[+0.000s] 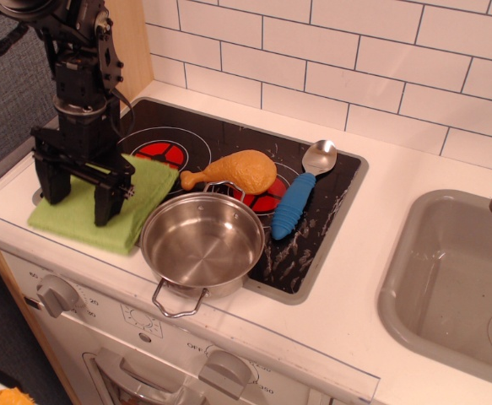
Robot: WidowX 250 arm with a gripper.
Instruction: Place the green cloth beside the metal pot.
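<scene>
The green cloth [147, 192] lies flat at the front left corner of the stove, its right edge close to the left rim of the metal pot [202, 245]. The pot stands upright and empty at the stove's front edge, with its wire loop handle [178, 302] pointing forward. My gripper [77, 211] points down over the cloth, its two black fingers [106, 202] spread wide with the tips at the cloth's surface. Whether the tips press on the cloth I cannot tell.
An orange toy chicken leg [233, 171] lies just behind the pot. A metal spoon with a blue handle [296, 202] lies to the right on the black cooktop [229, 135]. A grey sink [448, 278] is at the far right. Tiled wall behind, wooden panel at left.
</scene>
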